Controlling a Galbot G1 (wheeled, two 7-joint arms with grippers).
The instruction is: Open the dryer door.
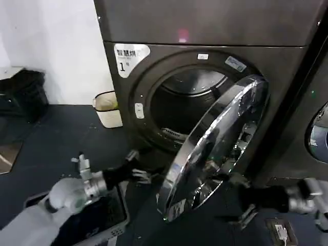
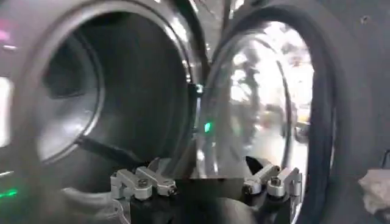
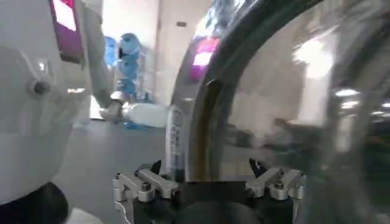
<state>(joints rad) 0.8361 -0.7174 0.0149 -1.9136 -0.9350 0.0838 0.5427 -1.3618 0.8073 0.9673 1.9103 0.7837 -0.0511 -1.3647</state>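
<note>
The dryer door stood swung about halfway out from the dryer, at centre right of the head view. The left gripper hung with jaws spread, empty, by the door's lower left rim. The right gripper, likewise released, waited lower right behind the chrome ring.

Big dark grey-brown front-loading dryer at centre, its round chrome-ringed porthole door swung out before the drum opening's right side, left end effector just left of the door's lower edge, right end effector right of it, cream bin on the floor left of the dryer, neighbouring dark machine on the right
</note>
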